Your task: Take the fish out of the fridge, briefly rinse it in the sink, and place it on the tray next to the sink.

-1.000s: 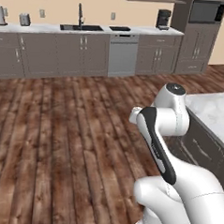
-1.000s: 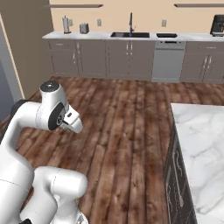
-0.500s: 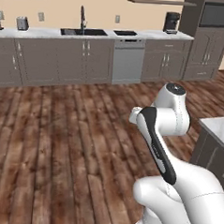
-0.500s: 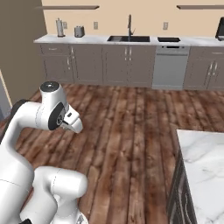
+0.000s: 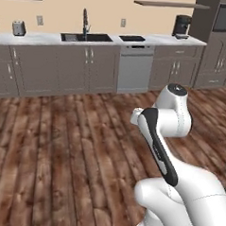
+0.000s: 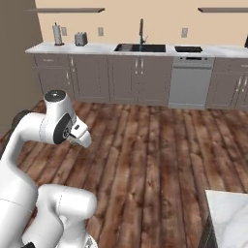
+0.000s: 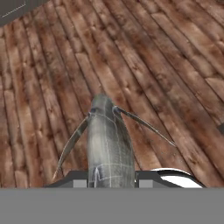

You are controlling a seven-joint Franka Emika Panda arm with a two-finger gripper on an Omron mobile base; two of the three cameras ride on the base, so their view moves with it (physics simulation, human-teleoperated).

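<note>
1. Fish (image 7: pixel 107 144) is seen in the hand view clamped between the two dark finger tips of the gripper (image 7: pixel 108 183), its grey, scaled body pointing away from the hand and its thin fins spread over the wooden floor (image 7: pixel 175 65) (so it is carried in the air, well clear of any counter).
2. The jaws are closed on the fish but stay well apart, a grip on a fairly thick body.
3. The arm (image 5: pixel 163 137) is folded close over the base, as it was a second ago; no reach is being made.
4. The whole scene has shifted across both base views within the last second, which is read as the base driving, not as furniture moving.
5. The sink (image 5: pixel 86 37) with its tall faucet (image 5: pixel 85 21) is now brought nearer the middle of the far counter (image 6: pixel 97 48) in both base views.
6. The tray (image 5: pixel 132 38) is seen just beside the sink, above the dishwasher (image 5: pixel 135 69).
7. By judgement, the fridge step is done; the rinse is next, and the counter remains well apart.
</note>
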